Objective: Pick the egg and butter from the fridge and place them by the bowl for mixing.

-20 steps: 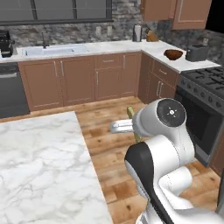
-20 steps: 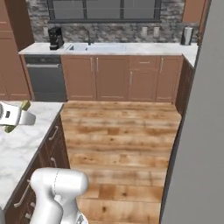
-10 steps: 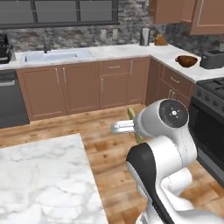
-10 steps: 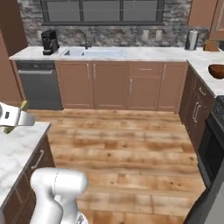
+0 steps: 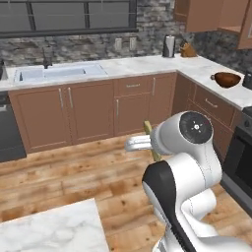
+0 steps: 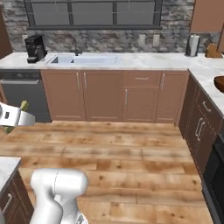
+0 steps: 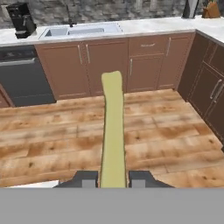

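Note:
The butter [image 7: 113, 127], a long yellow-green stick, points away from the hand between the two dark fingertips of my gripper [image 7: 113, 178], which is shut on it. From the base, the gripper [image 5: 145, 142] hangs in the air over the wooden floor with the butter [image 5: 147, 127] sticking out above and below it. On the other side the butter [image 6: 24, 106] pokes past the gripper [image 6: 12, 119] at the left edge. The dark-brown bowl [image 5: 226, 78] stands on the right counter, far from the gripper, with its rim [image 6: 220, 83] at the right edge. The egg and the fridge are out of view.
A marble counter with a sink [image 5: 58, 73] runs along the back wall over brown cabinets. A coffee machine [image 6: 34, 47] and a dishwasher [image 6: 22, 94] are at the left. An oven [image 5: 239, 157] stands right. The island corner [image 5: 49, 231] is near left.
The whole picture has shifted: the base has moved, so the back counter and the bowl sit elsewhere in frame. The arm keeps its pose with the butter still gripped.

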Controlling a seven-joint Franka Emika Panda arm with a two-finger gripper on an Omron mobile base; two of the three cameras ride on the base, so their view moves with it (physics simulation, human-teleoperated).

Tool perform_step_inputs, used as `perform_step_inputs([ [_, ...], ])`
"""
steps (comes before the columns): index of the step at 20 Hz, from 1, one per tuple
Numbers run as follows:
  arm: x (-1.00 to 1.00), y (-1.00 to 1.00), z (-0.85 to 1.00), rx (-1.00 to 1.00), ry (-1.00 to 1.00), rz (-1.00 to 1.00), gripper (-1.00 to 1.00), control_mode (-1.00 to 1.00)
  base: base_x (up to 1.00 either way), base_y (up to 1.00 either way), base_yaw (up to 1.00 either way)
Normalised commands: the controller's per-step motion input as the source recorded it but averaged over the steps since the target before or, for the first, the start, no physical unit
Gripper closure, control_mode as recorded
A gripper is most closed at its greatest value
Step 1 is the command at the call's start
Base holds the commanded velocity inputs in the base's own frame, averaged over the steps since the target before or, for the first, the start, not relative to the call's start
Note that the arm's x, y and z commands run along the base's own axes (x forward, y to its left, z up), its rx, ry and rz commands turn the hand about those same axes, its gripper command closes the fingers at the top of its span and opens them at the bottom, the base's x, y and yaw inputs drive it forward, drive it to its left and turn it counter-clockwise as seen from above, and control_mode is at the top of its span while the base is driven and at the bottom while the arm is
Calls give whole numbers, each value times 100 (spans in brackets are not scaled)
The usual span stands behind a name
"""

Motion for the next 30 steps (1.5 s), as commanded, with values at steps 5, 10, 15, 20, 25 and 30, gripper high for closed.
perform_step_inputs([
  [5, 0, 0, 0, 0, 0, 0, 100, 100, 100, -8, -24],
  [10, 0, 0, 0, 0, 0, 0, 100, 100, 100, 0, -30],
  [15, 0, 0, 0, 0, 0, 0, 100, 100, 100, 0, -42],
  [20, 0, 0, 0, 0, 0, 0, 100, 100, 100, 0, -59],
  [25, 0, 0, 0, 0, 0, 0, 100, 100, 100, 0, -64],
  [30, 0, 0, 0, 0, 0, 0, 100, 100, 100, 12, -66],
])
